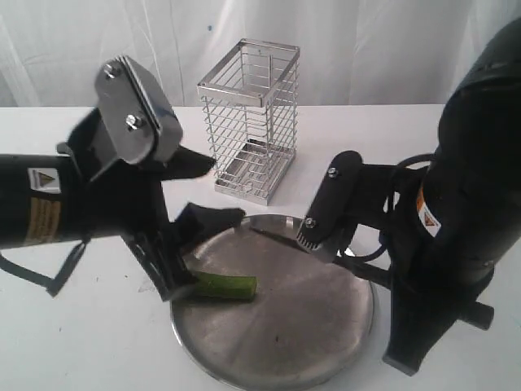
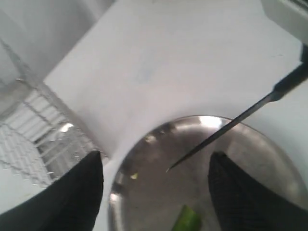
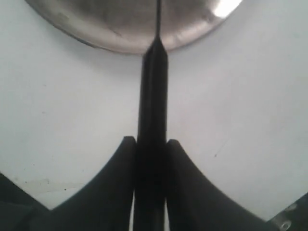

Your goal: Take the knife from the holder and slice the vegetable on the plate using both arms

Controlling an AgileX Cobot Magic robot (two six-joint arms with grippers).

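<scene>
The green vegetable (image 1: 224, 285) lies on the left part of the round steel plate (image 1: 326, 326), its cut end toward the middle. My left gripper (image 1: 225, 190) hangs open high above it, over the plate's left rim. In the left wrist view the vegetable (image 2: 186, 219) shows low between the spread fingers (image 2: 77, 192). My right gripper (image 1: 313, 230) is shut on the knife's black handle (image 3: 153, 96). The dark blade (image 1: 277, 238) reaches over the plate's far side. Its tip (image 2: 192, 151) points toward the left gripper (image 2: 156, 156). The wire holder (image 1: 250, 118) stands behind the plate.
The white tabletop (image 1: 81, 342) spreads around the plate, with a white curtain behind. The holder (image 2: 33, 134) sits close to the plate's far rim. The bulky right arm (image 1: 464, 204) stands at the plate's right side.
</scene>
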